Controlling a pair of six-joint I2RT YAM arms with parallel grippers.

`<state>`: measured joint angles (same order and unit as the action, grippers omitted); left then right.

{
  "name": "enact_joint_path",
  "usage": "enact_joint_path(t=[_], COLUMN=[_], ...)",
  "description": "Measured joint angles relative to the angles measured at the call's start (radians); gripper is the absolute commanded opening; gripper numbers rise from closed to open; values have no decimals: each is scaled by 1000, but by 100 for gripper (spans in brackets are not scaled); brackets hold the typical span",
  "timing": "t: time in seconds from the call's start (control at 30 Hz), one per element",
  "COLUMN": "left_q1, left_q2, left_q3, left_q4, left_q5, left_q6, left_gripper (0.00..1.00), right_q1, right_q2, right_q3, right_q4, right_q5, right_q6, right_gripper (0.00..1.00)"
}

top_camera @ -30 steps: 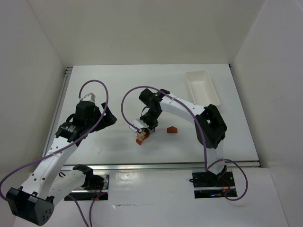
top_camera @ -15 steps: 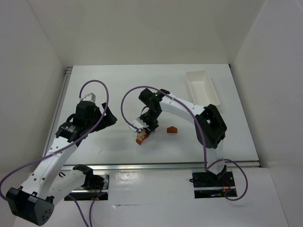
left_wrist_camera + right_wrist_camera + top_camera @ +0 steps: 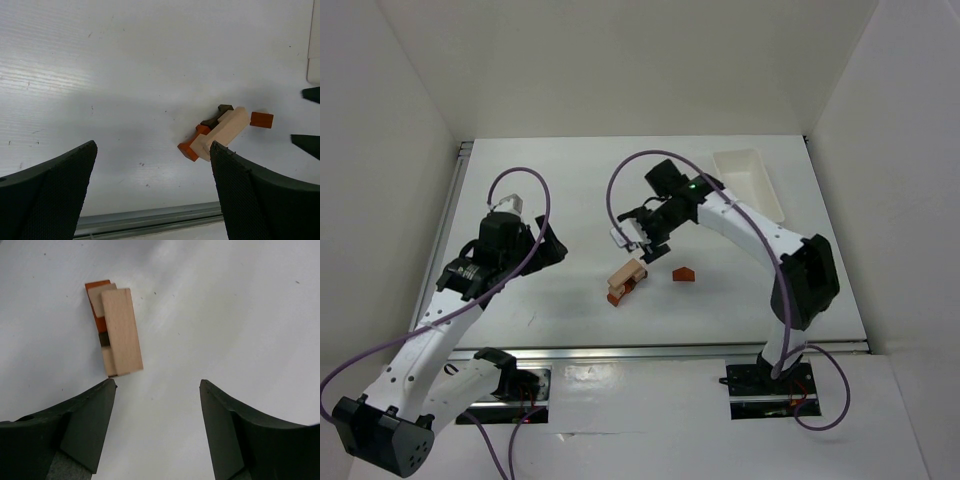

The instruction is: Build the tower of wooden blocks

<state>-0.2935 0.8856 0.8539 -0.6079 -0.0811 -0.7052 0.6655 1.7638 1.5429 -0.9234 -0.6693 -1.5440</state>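
The wood block tower (image 3: 625,280) is a small stack lying on the table, with a pale tan bar (image 3: 122,332) on top of orange-red (image 3: 95,286) and dark pieces. The left wrist view shows the tower (image 3: 216,134) too. An orange-red house-shaped piece (image 3: 683,273) lies apart, just to its right. My right gripper (image 3: 638,243) hovers just beyond the tower, open and empty; in its own view the gripper (image 3: 158,382) has the stack above its left finger. My left gripper (image 3: 552,247) is open and empty, well left of the stack, and stands wide in its own view (image 3: 153,145).
A white rectangular tray (image 3: 748,185) stands at the back right. A metal rail (image 3: 150,217) runs along the table's near edge. White walls close in the table on the left, back and right.
The right gripper has opened, left the tan bar on the stack, and pulled up and away toward the back right. The left arm has stayed put.
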Motion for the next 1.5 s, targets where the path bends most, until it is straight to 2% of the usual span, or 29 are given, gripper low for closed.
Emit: enact_joint_path(t=[0.2,0.33,0.43,0.57,0.77,0.97,1.3,1.5], left_q1=[0,0,0,0,0,0,-2,-10], left_q2=[9,13,18,21,64,78,49,28], left_q3=[6,6,10,15,15,15,15,15], left_q4=[3,3,0,2,9,8,-2,-7], left_q5=[0,-4,-11,-11,0,-1,-6,-11], left_q6=[7,20,21,21,21,21,20,19], left_gripper=[99,99,99,99,99,99,99,99], right_q1=[-85,-112,-183,-217,-114,-6,125,144], right_q2=[-123,-62,19,37,-32,-31,51,124], right_q3=[-79,-81,-76,-79,-114,-107,-87,-62], right_q4=[2,-24,-43,-48,-34,-37,-12,13], right_q5=[-15,-14,-11,2,-25,-54,-51,-40], right_q6=[20,62,88,108,79,11,-37,-36], right_gripper=[79,79,78,78,78,78,77,77])
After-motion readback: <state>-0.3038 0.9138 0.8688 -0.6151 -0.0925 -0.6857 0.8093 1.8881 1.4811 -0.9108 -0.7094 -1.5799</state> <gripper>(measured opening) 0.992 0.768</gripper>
